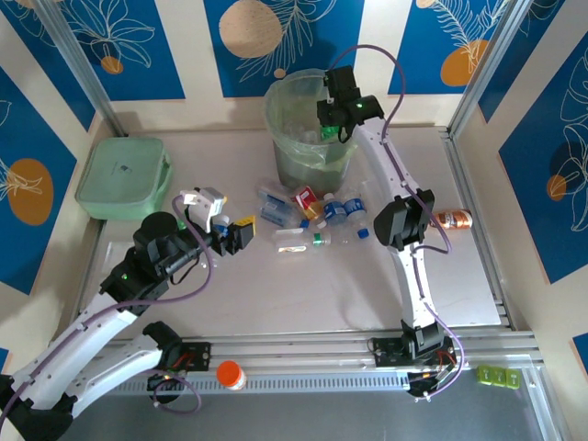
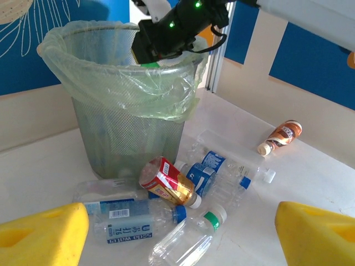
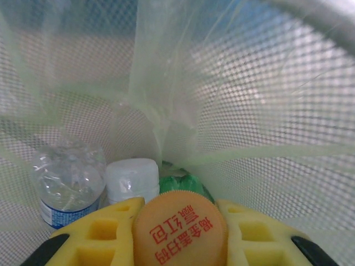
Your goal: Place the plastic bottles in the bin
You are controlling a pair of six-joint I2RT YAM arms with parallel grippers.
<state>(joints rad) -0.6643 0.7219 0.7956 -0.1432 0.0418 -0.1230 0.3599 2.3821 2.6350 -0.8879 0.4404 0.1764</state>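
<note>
Holding the right claw [image 1: 333, 124] over the bin [image 1: 292, 156], which is standing at 12 o'clock on the surface [image 1: 276, 294], I am gripping an orange-capped bottle [image 3: 178, 227] between its yellow fingers [image 3: 100, 235]. The cap is facing the wrist camera and carrying red Chinese characters, upside down in that view, and I am not making them out with confidence. Beneath it, at the bottom of the lined mesh, a clear bottle with a blue label band [image 3: 66, 185], a white cap [image 3: 132, 177] and something green [image 3: 180, 183] are lying together. That label's print is blurring out.

The left claw [image 1: 241, 234] is standing wide with nothing in it, at 9 o'clock of the loose plastic bottles [image 1: 312, 216] lying mid-surface, at 6 o'clock of the bin. Through the left wrist camera I am reading the nearest clear bottle [image 2: 130, 219]: a white label with a barcode, large blue characters and a small line that looks like "Soda water". At its 1 o'clock a red-and-gold labelled bottle [image 2: 166, 180] is lying tilted, its writing too small to read. A green-capped clear bottle [image 2: 188, 238] is lying at 5 o'clock. A brown-and-orange bottle [image 2: 283, 134] is lying well apart at the surface's 3 o'clock, its lettering unreadable. A mint-green box [image 1: 124, 176] is sitting at 10 o'clock.
</note>
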